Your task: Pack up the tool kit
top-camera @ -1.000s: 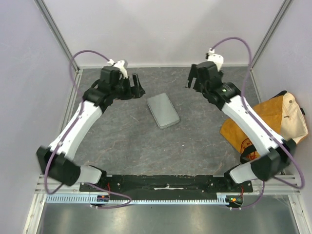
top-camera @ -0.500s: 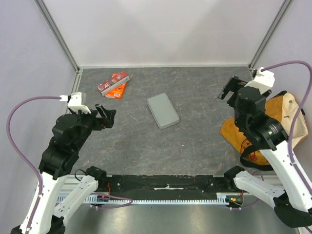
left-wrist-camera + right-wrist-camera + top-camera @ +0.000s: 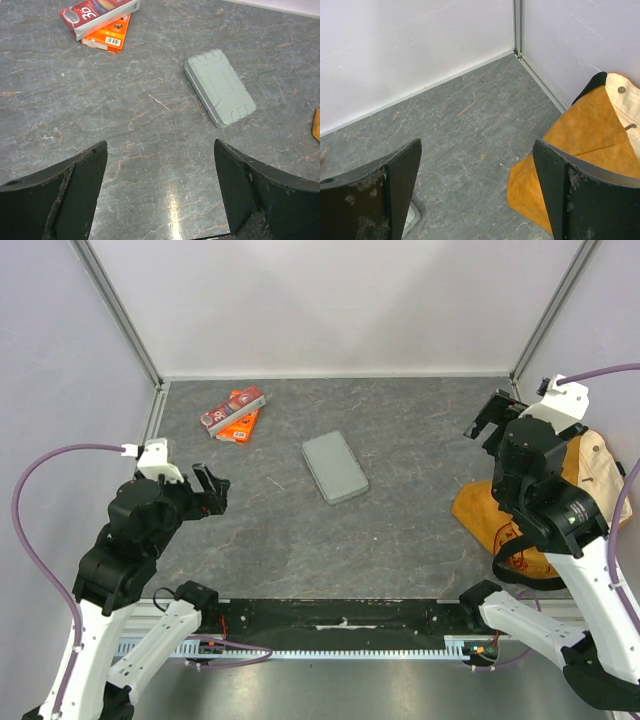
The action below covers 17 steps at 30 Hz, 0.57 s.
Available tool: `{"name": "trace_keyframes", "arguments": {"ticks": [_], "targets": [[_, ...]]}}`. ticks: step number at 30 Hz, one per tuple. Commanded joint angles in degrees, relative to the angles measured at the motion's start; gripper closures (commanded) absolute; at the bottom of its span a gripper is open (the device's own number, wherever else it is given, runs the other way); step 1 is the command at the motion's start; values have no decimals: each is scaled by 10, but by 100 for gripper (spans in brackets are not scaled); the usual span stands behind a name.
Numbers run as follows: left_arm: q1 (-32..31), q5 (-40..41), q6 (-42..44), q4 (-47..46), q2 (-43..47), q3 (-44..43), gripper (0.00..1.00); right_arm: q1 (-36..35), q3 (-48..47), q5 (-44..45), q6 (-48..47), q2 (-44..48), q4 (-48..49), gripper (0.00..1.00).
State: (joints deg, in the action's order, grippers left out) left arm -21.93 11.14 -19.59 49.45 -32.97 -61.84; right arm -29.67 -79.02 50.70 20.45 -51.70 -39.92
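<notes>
1. Nearest, the left gripper hung over the near-left part of the table, jaws spread wide and holding nothing.
2. Rightward, a tan bag lay at the table's right edge, partly hidden behind the right arm.
3. Mid-table, well apart from both pincers, the tool kit lay flat and shut, so its inside could not be seen. Its long axis ran from near-right to far-left.
4. Farther right, the right gripper hovered with its jaws apart and empty.
5. Farthest left, two red-orange packets lay overlapped near the far-left corner.
</notes>
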Motion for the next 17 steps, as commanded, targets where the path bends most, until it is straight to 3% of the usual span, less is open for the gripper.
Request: {"name": "trace_keyframes", "arguments": {"ticks": [1, 17], "targets": [[0, 15, 9, 14, 4, -35, 7, 0, -24, 5, 6, 17, 12, 2], [0, 86, 32, 19, 42, -41, 7, 1, 4, -12, 35, 40, 12, 2]]}}
